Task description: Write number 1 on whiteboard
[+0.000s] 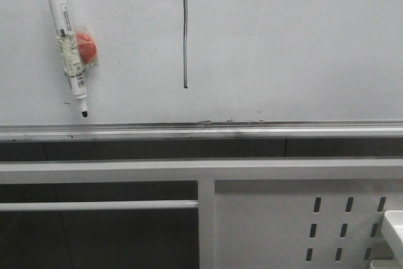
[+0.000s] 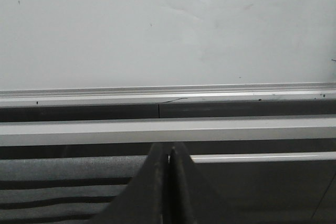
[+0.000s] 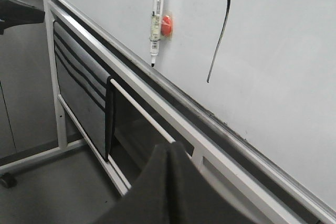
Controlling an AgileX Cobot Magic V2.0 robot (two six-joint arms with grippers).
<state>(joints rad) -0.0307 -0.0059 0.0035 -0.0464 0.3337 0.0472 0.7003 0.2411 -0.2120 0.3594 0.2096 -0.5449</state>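
Black number 1 (image 1: 184, 29) (hooked top) marks whiteboard (image 1: 283, 42).

The whiteboard (image 1: 283, 42) fills the upper half of the front view: plain white, glossy, upright, with a silver rail along its lower edge. The 1 (image 1: 184, 29) sits upper centre-left on it, a thin black stroke (nearly vertical, slightly bowed) with a small hook at its top, ending well above the rail.

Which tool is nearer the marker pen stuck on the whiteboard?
Probably left: the left tool faces bare whiteboard just beside the marker pen; the right tool sits back, beyond the number 1.
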